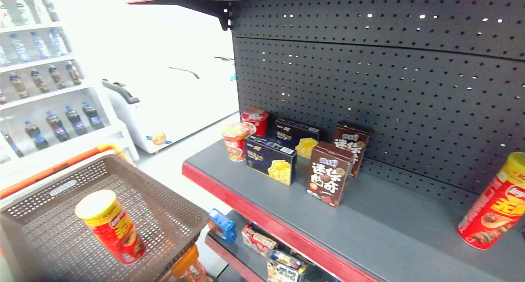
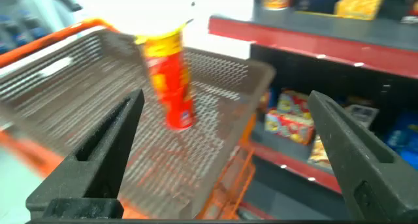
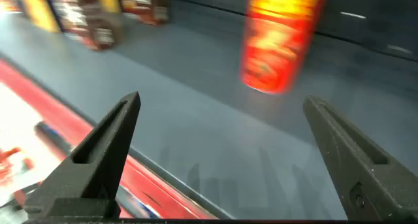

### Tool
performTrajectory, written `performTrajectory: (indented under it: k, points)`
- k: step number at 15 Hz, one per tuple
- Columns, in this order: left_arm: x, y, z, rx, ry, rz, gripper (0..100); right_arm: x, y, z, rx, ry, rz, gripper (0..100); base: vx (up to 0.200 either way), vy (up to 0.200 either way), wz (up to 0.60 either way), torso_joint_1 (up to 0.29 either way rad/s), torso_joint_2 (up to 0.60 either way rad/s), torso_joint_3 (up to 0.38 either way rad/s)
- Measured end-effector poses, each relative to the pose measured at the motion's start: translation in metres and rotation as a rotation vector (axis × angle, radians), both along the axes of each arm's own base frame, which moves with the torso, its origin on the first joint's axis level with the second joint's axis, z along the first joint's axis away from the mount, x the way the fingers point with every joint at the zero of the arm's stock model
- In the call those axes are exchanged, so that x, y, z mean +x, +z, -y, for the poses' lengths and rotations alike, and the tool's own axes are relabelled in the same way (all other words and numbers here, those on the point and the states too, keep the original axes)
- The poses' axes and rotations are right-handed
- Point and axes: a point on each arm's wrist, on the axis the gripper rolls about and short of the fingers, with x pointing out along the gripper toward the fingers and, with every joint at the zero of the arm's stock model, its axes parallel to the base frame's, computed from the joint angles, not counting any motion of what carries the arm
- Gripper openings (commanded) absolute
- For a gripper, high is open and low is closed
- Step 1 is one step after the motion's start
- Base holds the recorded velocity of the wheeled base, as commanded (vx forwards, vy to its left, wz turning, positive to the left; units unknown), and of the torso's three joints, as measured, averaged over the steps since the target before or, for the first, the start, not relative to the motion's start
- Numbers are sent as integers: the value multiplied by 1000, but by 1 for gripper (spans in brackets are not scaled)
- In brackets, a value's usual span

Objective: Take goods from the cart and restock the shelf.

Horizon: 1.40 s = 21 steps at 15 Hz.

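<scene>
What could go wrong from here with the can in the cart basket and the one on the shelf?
1. The cart can stands tall and alone in the basket. A glancing touch from the open left gripper could tip it and send it rolling.
2. The open right gripper faces the shelved can. A nudge might topple it toward the front edge of the shelf.

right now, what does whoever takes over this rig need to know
Left claw: open, empty, facing the cart basket.
Right claw: open, empty, facing the shelf.
Done: shelved chip can stands at the shelf's right end.
Left: basket chip can stands alone in the cart basket; it probably goes on the shelf next.
</scene>
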Motion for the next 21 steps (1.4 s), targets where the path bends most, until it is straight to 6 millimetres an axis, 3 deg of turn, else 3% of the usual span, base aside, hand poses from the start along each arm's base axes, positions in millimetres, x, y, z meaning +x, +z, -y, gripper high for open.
performTrajectory:
  k: [4, 9, 11, 14, 17, 21]
  points:
    - [0, 0, 0, 0, -2, 0, 100, 0, 0, 0, 1, 0, 0, 100, 0, 0, 600, 2, 1, 1]
    - [0, 0, 0, 8, 0, 0, 100, 0, 0, 0, 2, 0, 0, 100, 0, 0, 0, 0, 0, 0]
    - [-6, 23, 0, 56, 12, 59, 100, 0, 0, 0, 2, 0, -2, 100, 0, 0, 0, 0, 0, 0]
    - [-6, 82, -1, 71, 69, 28, 100, 0, 0, 0, 2, 0, -2, 100, 0, 0, 0, 0, 0, 0]
    - [37, 115, -2, 57, 95, -207, 100, 0, 0, 0, 2, 0, -1, 100, 0, 0, 0, 0, 0, 0]
    - [123, 120, -2, 36, -14, -411, 100, 0, 0, 0, 2, 0, -1, 100, 0, 0, 0, 0, 0, 0]
